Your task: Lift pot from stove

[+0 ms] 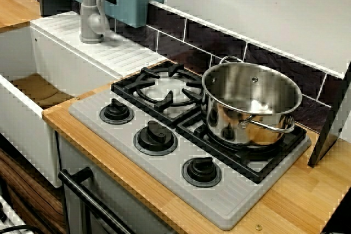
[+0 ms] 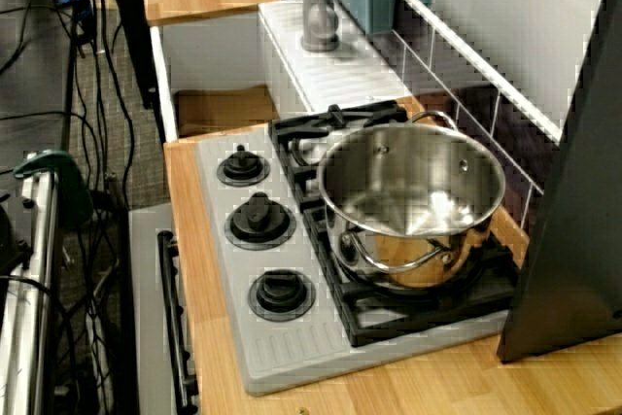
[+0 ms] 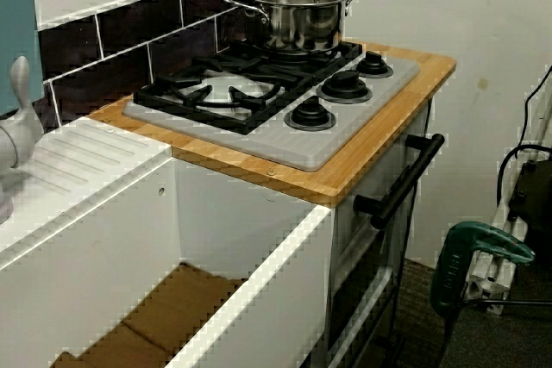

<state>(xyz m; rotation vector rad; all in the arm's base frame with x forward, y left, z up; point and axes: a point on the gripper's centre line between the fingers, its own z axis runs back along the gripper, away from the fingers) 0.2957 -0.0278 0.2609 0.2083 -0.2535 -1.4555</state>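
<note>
No gripper in any of the three views, so impossible to say if spread or closed. Only one pot to see: steel pot (image 1: pixel 252 102), upright on the right grate (image 1: pixel 258 160) of the stove (image 1: pixel 164 173). Probably approach not yet begun; next, descending to rim or side handle (image 1: pixel 269 125).

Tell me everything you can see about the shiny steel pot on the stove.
The shiny round steel pot stands upright on the black grate over one burner of the grey toy cooktop, at the end farthest from the white sink. It has no lid, a flared rim, riveted wire loop handles on opposite sides, and mirror-like walls with orange reflections. It looks empty. Only the grate touches it.
</note>
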